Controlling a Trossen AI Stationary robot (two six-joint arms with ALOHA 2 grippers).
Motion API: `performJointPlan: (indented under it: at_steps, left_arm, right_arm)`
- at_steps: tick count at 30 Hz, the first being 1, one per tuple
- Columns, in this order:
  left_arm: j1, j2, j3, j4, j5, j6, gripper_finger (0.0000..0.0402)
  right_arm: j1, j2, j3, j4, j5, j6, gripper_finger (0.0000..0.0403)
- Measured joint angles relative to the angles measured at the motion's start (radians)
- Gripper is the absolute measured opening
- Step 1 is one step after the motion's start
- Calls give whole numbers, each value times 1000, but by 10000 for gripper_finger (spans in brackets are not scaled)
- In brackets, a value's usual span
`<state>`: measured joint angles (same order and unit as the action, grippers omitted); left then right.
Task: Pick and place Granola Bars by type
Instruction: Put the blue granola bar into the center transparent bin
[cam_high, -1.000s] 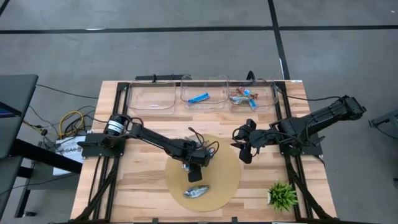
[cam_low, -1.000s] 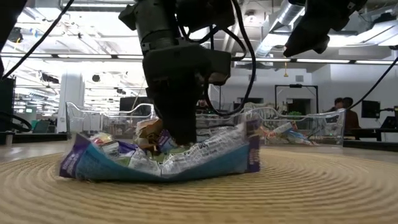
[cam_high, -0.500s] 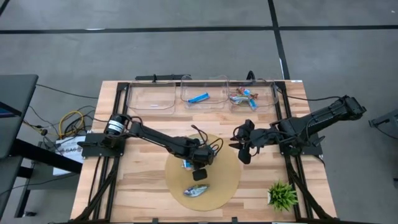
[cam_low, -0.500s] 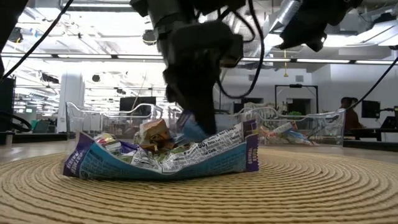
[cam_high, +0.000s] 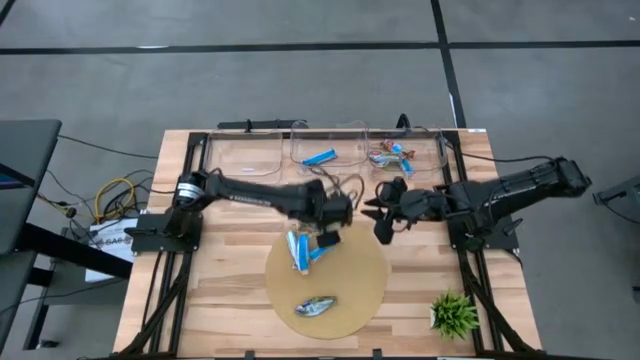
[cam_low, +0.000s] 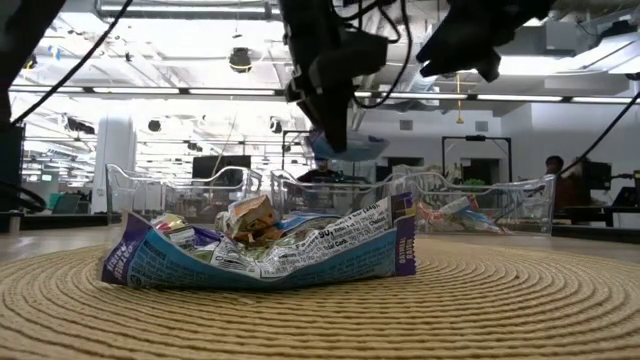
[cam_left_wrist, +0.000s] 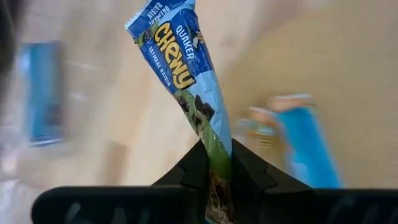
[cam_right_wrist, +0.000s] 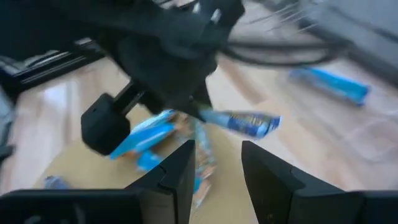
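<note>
left gripper (cam_left_wrist: 214, 177) pinches a shiny blue-and-white quaker chewy granola bar (cam_left_wrist: 183, 81), long axis toward frame's upper left; right gripper (cam_right_wrist: 217, 165) gapes empty.

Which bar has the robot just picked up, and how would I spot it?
Find the round woven mat in the middle of the table. Just past its far edge the left gripper hangs in the air, shut on a blue Chewy bar. It is the only bar off the table; several other bars lie flat on the mat.
</note>
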<state>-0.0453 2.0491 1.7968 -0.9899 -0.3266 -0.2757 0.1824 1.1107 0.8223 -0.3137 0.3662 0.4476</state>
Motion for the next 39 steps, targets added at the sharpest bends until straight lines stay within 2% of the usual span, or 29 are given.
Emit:
performJointPlan:
  at_steps: [5,11,19,25,36,39]
  left_arm:
    - [126,-2,75,-54,-29,101,41]
    - [286,-3,129,-23,-21,212,38]
    - [452,-3,140,7,131,331,40]
    - [509,-3,140,22,213,391,46]
    - [530,-3,140,82,239,410,131]
    - [517,-3,140,78,307,377,136]
  right_arm:
    - [-86,0,20,7,2,-60,123]
    - [-194,0,62,8,2,-138,123]
    - [-302,1,89,8,-6,-166,123]
    - [-342,1,90,4,-28,-168,123]
    - [-349,1,90,0,-29,-168,123]
    - [-339,1,90,0,-39,-168,123]
